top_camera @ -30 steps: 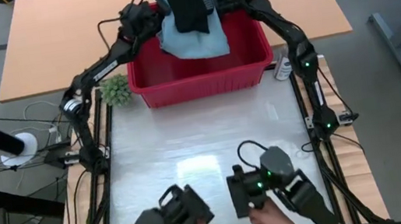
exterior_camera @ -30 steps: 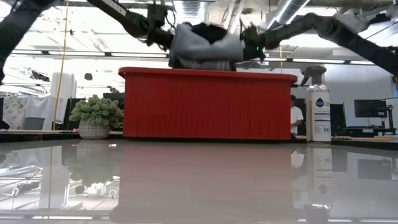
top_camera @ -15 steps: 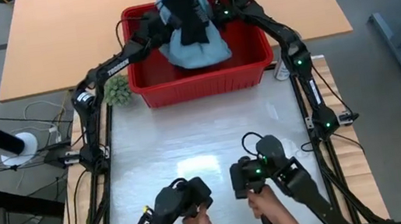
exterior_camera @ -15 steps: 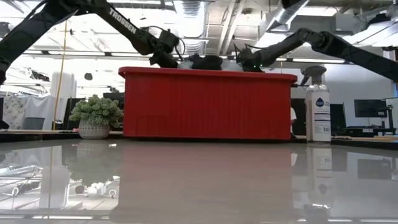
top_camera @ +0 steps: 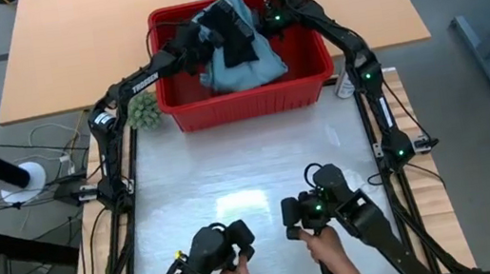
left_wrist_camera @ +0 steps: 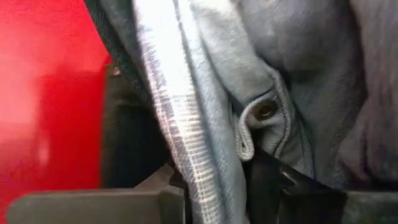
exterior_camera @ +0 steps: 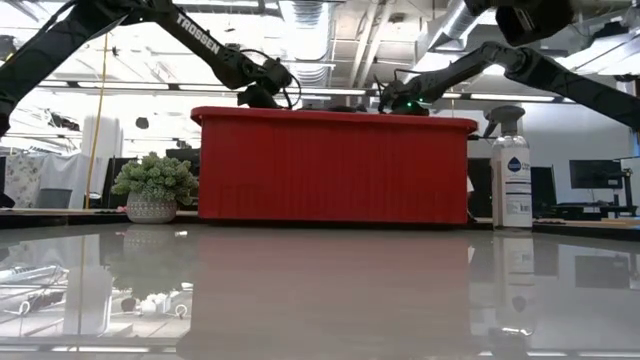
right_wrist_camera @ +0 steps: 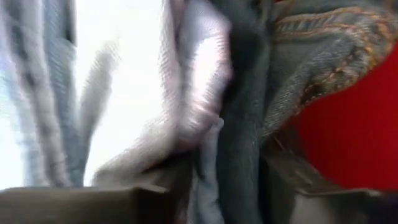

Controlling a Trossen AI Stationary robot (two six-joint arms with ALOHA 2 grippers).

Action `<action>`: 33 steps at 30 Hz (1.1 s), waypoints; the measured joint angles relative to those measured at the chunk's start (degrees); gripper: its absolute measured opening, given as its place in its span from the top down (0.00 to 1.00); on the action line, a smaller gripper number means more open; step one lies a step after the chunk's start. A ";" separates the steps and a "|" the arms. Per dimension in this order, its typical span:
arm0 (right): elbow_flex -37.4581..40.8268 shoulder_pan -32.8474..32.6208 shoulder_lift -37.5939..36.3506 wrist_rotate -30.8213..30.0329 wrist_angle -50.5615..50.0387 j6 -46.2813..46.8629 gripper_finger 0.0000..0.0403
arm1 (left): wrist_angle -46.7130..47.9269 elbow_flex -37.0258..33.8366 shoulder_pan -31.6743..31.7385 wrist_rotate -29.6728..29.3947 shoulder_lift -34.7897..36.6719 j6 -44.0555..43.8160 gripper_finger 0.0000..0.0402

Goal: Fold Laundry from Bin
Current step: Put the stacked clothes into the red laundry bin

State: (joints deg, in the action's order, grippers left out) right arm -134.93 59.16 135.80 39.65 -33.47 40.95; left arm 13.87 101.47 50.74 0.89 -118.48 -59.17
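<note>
Left tool point(top_camera: 203, 45) sat inside the red bin point(top_camera: 312, 70) at the upper middle of the high view, pressed against the left side of the heap of laundry point(top_camera: 248, 55). In its wrist view a fold of striped cloth point(left_wrist_camera: 168, 124) and light blue denim point(left_wrist_camera: 298, 93) with a metal button point(left_wrist_camera: 266, 110) ran down between its two dark fingers point(left_wrist_camera: 298, 196); whether they were pinching the cloth or letting it go could not be told.

Right tool point(top_camera: 260, 21) reached into the same bin from the upper right, at the top of the heap beside a black garment point(top_camera: 233, 35). Its wrist view showed pale cloth and dark denim hanging between its fingers point(right_wrist_camera: 81, 205), and again grip or release could not be told.

All the laundry lay in the bin, a light blue piece spread widest with the black one on top. The bin stood at the far edge of the tabletop point(top_camera: 252, 184), with a small green plant point(top_camera: 143, 110) just beside its left wall and a spray bottle point(exterior_camera: 512, 170) near its right. In the low view both arms dipped behind the bin's rim. At the bottom of the high view, a person's hands point(top_camera: 328, 252) held two control handles.
</note>
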 joint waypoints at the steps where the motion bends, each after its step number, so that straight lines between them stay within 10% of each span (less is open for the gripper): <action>1: 0.00 0.11 -0.21 -0.52 -0.57 0.21 0.52 | 1.35 0.00 0.02 -0.24 0.00 1.02 0.79; 26: -0.24 0.05 -7.06 0.71 17.41 2.72 0.54 | 11.44 -0.02 1.62 -5.24 0.13 21.73 0.74; 33: 0.47 -5.86 -7.11 3.16 16.27 1.66 0.75 | 10.68 -0.02 0.54 -5.45 0.24 23.18 0.71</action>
State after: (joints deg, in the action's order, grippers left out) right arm -134.47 53.29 128.69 42.82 -17.20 42.61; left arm 24.54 101.45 51.28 -4.56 -118.24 -35.99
